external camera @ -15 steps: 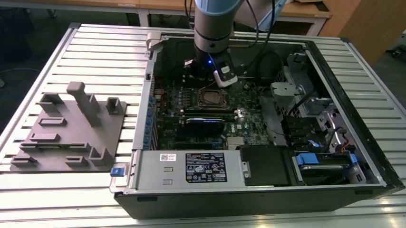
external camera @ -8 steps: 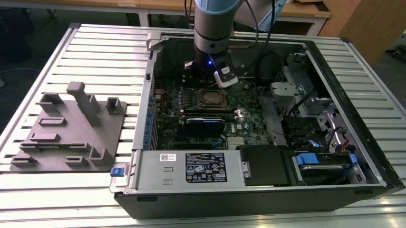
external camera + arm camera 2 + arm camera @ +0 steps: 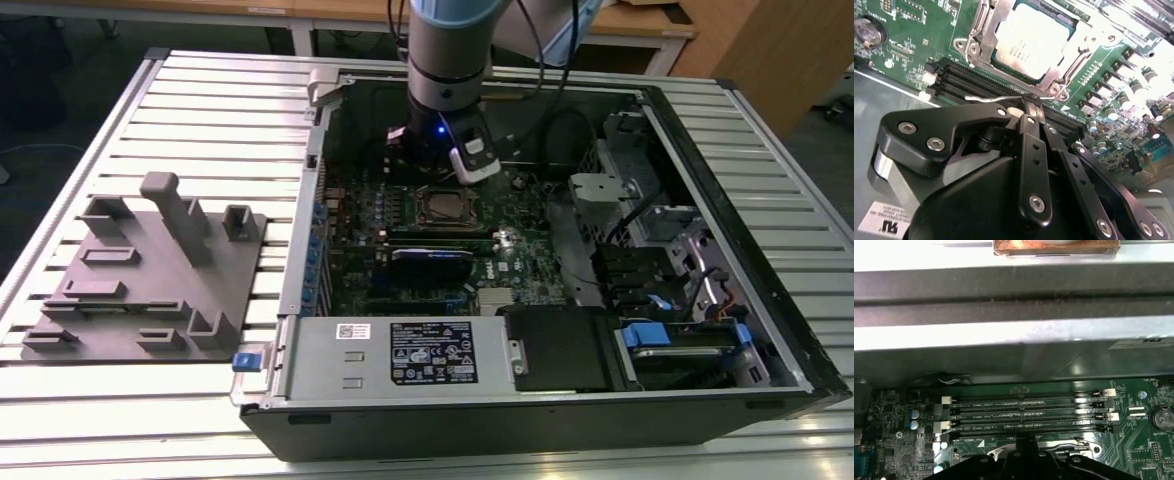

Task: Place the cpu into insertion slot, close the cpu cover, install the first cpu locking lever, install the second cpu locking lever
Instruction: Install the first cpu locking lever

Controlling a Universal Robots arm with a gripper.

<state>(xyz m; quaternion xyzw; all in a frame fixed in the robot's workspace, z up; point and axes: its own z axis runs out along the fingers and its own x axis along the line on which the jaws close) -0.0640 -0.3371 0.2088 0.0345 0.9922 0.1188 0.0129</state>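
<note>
Second wrist view has the cpu [image 3: 1031, 42] seated in the insertion slot [image 3: 970, 49], with the cpu cover [image 3: 1080, 39] seemingly down over its edges. The gripper [image 3: 1030, 102] has its fingers drawn together at a thin locking lever [image 3: 986, 99]; whether they pinch it, I cannot tell. From the exterior view, the gripper sits at twelve o'clock of the slot. I'd judge this to be lever work, which wants a sure hold on springy wire. The label [image 3: 434, 352] on the power supply box [image 3: 320, 355] is too small to read.
</note>
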